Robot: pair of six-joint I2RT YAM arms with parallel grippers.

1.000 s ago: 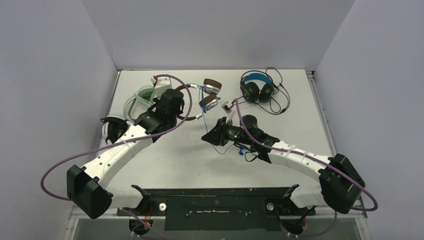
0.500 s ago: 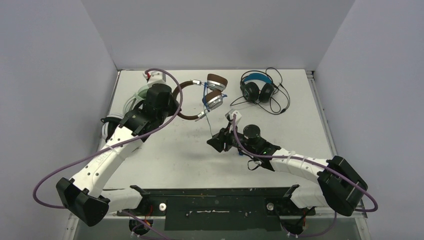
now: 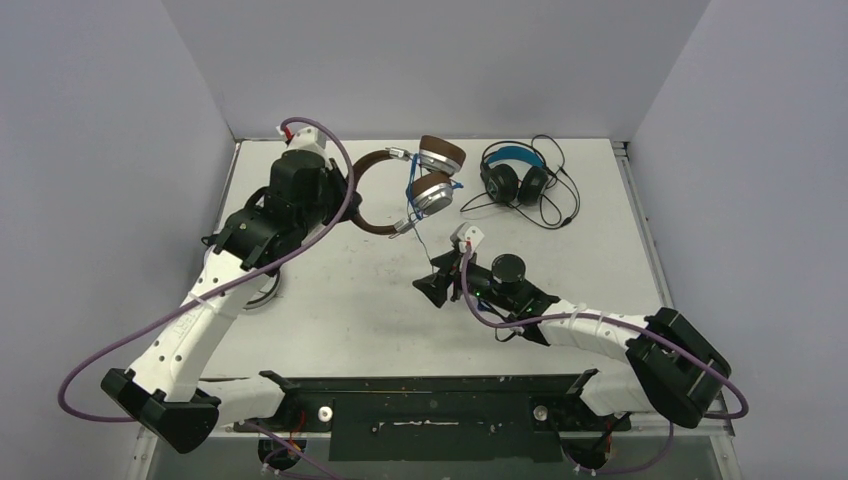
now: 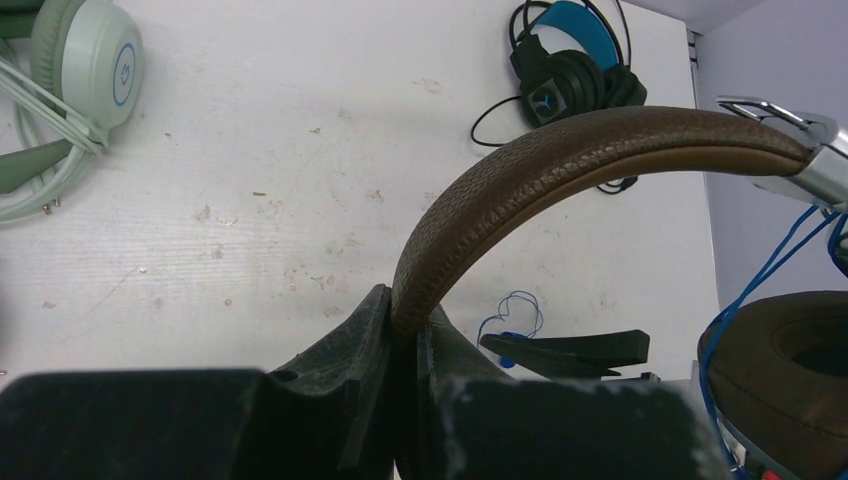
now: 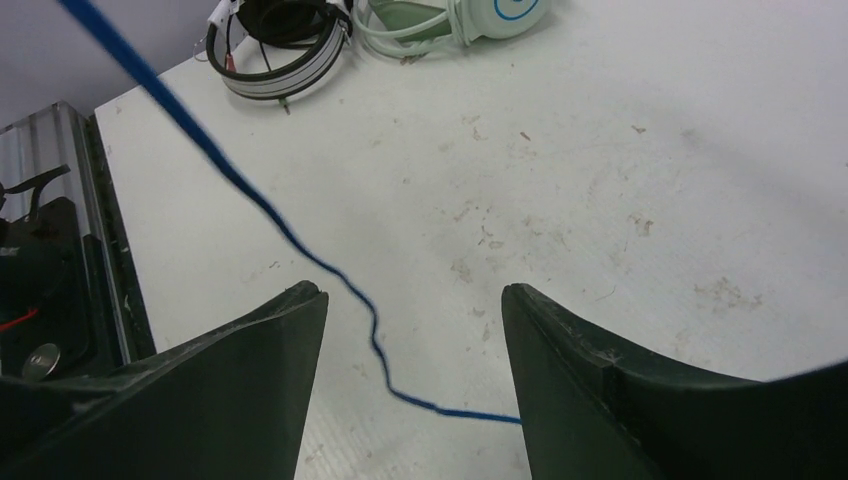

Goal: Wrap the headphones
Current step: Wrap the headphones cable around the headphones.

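My left hand (image 4: 405, 322) is clenched on the band of the brown headset (image 3: 432, 178), holding it up over the far tabletop (image 3: 340, 300), near the black-and-blue set (image 3: 515, 175). My right hand (image 5: 415, 330) is spread wide, low at centre, with the blue cord (image 5: 290, 235) running between its fingers.

The brown headset (image 4: 560, 150) has a grainy brown band, silver cups and a blue cord (image 5: 250, 195). The black headset (image 3: 502, 182) has a blue band. The mint green headset (image 4: 85, 60) has a blue ring mark; the striped headset (image 5: 290, 65) is white with black stripes.
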